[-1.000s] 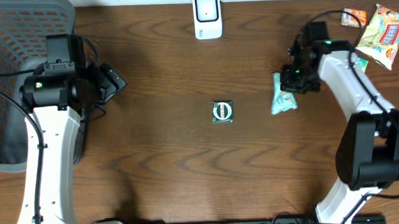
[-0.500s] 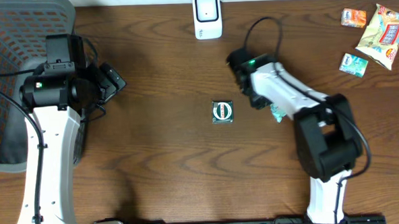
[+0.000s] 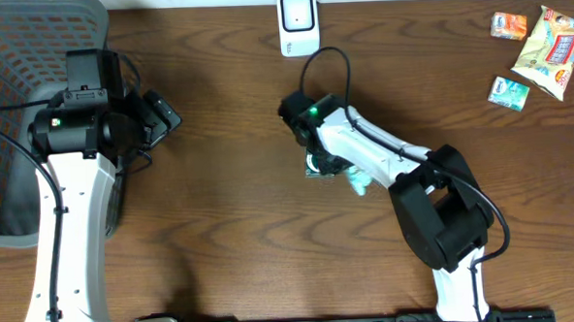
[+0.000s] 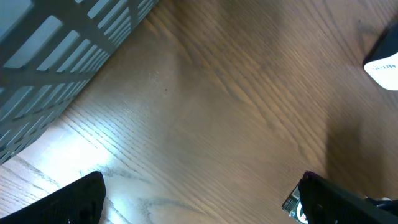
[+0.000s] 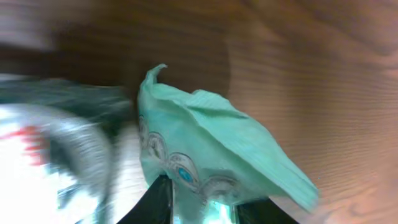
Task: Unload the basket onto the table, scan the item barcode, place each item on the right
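Where the right arm bends over the middle of the counter (image 3: 232, 231), the green packet (image 5: 205, 143) sits at the fingertips of the right tool (image 5: 200, 210), poking out low and right of it from above. This tool pinches it. A dark square pack (image 3: 313, 168) lies just beside. The white scanner (image 3: 298, 23) stands at the top middle. The left tool (image 4: 199, 205), spread wide, hovers near the basket (image 3: 11, 57) at the upper left.

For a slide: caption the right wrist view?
Right gripper with a green packet between its jaws, over the wooden table.
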Action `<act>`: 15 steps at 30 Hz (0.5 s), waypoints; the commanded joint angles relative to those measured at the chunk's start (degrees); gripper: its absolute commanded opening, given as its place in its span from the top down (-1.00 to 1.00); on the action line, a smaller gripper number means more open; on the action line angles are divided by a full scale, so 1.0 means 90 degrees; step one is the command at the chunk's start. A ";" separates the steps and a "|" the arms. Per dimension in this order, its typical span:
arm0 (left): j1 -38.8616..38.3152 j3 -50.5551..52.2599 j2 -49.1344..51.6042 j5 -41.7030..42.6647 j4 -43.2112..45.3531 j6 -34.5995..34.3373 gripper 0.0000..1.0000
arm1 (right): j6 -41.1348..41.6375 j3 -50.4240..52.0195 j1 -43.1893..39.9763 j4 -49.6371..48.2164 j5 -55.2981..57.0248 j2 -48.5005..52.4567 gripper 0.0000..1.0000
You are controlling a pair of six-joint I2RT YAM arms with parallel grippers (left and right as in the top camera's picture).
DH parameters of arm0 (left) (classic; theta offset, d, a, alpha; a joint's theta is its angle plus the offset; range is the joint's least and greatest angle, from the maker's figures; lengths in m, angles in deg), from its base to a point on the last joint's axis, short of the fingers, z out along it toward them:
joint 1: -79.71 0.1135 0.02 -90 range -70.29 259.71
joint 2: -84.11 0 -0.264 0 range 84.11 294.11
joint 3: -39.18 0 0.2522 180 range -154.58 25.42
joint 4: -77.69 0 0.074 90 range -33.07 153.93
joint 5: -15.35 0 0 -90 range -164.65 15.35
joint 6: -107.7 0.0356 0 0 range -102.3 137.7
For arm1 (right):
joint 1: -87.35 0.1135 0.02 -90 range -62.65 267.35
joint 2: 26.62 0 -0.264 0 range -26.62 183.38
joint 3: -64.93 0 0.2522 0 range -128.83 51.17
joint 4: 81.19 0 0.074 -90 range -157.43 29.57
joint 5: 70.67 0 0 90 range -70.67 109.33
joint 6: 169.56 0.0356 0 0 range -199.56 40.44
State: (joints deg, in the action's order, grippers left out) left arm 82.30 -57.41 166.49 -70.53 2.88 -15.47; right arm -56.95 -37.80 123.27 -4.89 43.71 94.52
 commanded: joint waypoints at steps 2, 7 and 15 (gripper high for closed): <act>0.0032 0.0007 0.0005 -0.0083 0.0000 -0.0007 -0.96 | 0.0041 -0.0590 0.0036 0.0177 -0.0631 0.0053 0.63; 0.0032 0.0007 0.0005 -0.0083 0.0002 -0.0007 -0.95 | -0.0236 -0.0950 -0.0083 0.0255 -0.0474 0.0053 0.98; 0.0032 0.0007 0.0005 -0.0083 0.0000 -0.0005 -0.96 | -0.0233 -0.1022 -0.0333 0.0435 -0.0517 0.0053 0.91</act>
State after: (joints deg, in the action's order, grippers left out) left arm 82.30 -57.41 166.49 -70.53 2.88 -15.47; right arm -58.46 -45.75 120.89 -1.34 39.20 94.52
